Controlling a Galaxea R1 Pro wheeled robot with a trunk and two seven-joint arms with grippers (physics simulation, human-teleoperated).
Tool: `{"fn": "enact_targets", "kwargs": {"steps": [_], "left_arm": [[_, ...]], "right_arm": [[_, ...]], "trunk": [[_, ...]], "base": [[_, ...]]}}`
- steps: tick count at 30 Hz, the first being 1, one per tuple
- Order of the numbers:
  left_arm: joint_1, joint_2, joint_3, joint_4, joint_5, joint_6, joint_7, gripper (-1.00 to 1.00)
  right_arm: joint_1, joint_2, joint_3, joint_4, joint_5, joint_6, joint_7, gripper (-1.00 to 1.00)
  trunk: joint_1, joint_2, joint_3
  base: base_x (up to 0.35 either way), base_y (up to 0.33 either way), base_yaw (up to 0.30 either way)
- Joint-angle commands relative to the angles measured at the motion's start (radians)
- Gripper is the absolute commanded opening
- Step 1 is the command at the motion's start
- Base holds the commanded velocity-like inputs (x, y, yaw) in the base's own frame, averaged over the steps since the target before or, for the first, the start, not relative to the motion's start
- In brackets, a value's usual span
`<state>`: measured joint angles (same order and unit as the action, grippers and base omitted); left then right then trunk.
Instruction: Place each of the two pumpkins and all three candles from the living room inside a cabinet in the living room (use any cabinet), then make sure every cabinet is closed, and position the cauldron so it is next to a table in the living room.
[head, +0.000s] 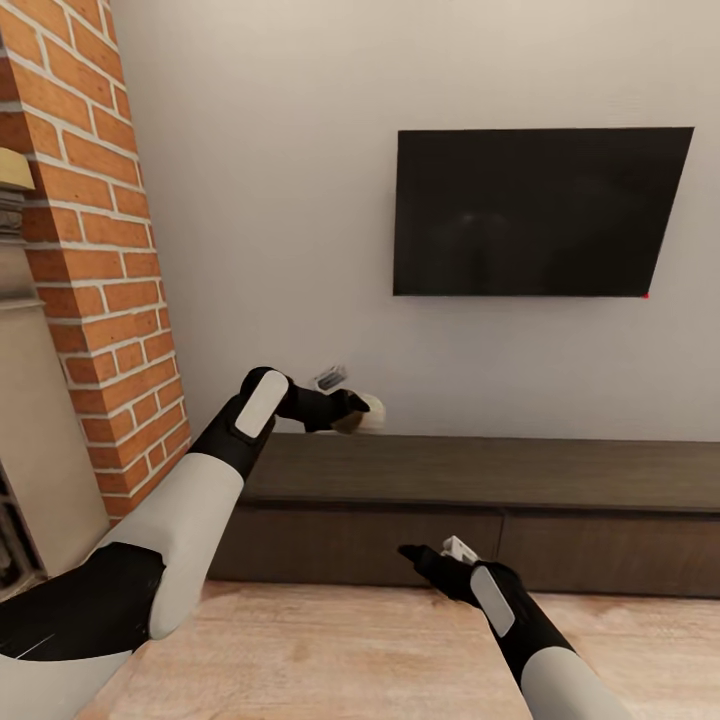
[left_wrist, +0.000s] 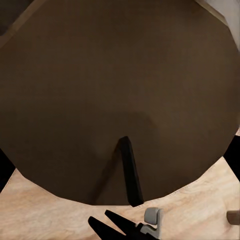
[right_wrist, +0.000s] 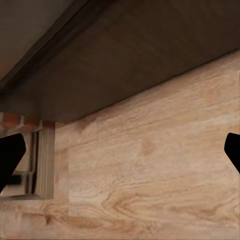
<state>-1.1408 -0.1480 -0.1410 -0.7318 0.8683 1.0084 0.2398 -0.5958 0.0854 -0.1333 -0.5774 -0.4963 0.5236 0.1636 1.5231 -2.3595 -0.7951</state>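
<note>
Candle (head: 372, 411), pale and stubby, sits clenched in the left jaws (head: 352, 412), hanging above the closed cabinet (head: 470, 470) top. Further right and lower, the right jaws (head: 418, 556) spread empty, just off the drawer fronts, nearer for pulling one open.

Dark cabinet (head: 560, 475) on plank floor (head: 330, 650)

The long low dark-brown wooden cabinet (head: 480, 480) looks matt and faintly grained beside the left gripper (head: 352, 412), whose glossy black fingers pinch a smooth pale beige candle (head: 372, 412). Below the right gripper (head: 425, 562) lies satin light wood plank floor (head: 330, 650). Rough red brick fireplace (head: 110, 290); glossy black screen (head: 535, 210).
</note>
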Motion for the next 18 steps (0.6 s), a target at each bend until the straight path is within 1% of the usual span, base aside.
{"fn": "enact_targets", "kwargs": {"steps": [1,5,6,7,8,10,11,13,18], "left_arm": [[-0.001,0.0,-0.002,-0.001,0.013,0.001,0.01,-1.0],[-0.001,0.0,-0.002,-0.001,0.015,0.001,0.01,-1.0],[-0.001,-0.001,-0.003,-0.001,0.015,0.001,0.01,-1.0],[-0.006,-0.004,-0.009,-0.007,0.02,0.007,0.004,-1.0],[-0.01,-0.004,-0.014,-0.012,0.012,0.014,0.002,-1.0],[-0.01,-0.004,-0.025,-0.023,0.028,0.023,0.001,-1.0],[-0.01,-0.004,-0.027,-0.023,0.022,0.029,0.0,-1.0],[-0.01,0.002,-0.028,-0.019,0.016,0.03,-0.002,-1.0],[-0.01,0.03,-0.041,-0.009,0.013,0.018,-0.01,-1.0]], "right_arm": [[0.0,0.001,-0.008,-0.001,-0.001,0.007,0.015,1.0],[0.0,-0.001,-0.009,0.016,-0.004,0.007,0.04,1.0],[0.001,-0.001,-0.009,0.029,-0.013,0.007,0.049,1.0],[-0.005,0.002,-0.014,0.035,-0.015,0.007,0.054,1.0],[-0.011,0.002,-0.014,0.04,-0.015,0.007,0.059,1.0],[-0.011,0.002,-0.014,0.048,-0.015,0.006,0.059,1.0],[-0.011,0.002,-0.014,0.047,-0.015,0.006,0.059,1.0],[-0.009,0.002,-0.012,0.051,-0.014,0.006,0.061,1.0],[-0.006,0.001,0.01,0.079,0.008,0.001,0.066,1.0]], "trunk": [[0.0,0.0,-0.001],[0.0,0.0,-0.001],[0.0,0.0,-0.001],[0.0,-0.001,-0.001],[0.0,-0.001,-0.001],[0.0,-0.001,-0.001],[0.0,-0.001,-0.001],[0.0,-0.001,-0.001],[0.0,-0.001,-0.001]], "base": [[0.244,0.159,0.0],[0.272,0.181,0.0],[0.285,0.192,0.0],[0.0,0.0,0.0],[0.0,0.0,0.0],[0.0,0.0,0.0],[0.0,0.0,0.0],[0.0,0.0,0.0],[0.0,0.0,0.0]]}}
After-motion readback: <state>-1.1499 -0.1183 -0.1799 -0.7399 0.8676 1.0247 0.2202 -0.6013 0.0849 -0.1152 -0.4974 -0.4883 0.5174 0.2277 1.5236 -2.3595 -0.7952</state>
